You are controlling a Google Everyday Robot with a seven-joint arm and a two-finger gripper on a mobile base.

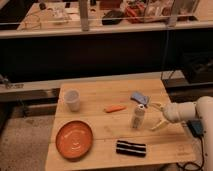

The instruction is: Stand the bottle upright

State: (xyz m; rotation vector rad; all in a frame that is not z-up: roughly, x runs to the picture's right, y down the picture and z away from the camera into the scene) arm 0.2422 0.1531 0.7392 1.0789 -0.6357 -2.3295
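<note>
Bottle [138, 118] sits mid-right on the worktop [110, 95], long axis near vertical w/ white cap on top, so it looks upright already. Tool [156, 115] is just beside it at 3 o'clock, fingers spread wide, holding nothing, apart from the bottle. Only one arm, coming in from the right edge.

I saw a pale matt wooden table [95, 132], planked. The bottle [138, 118] looked whitish translucent plastic; the orange plate [74, 140] shone glossy. The gripper [156, 116], spread beside the bottle, looked smooth cream plastic.
</note>
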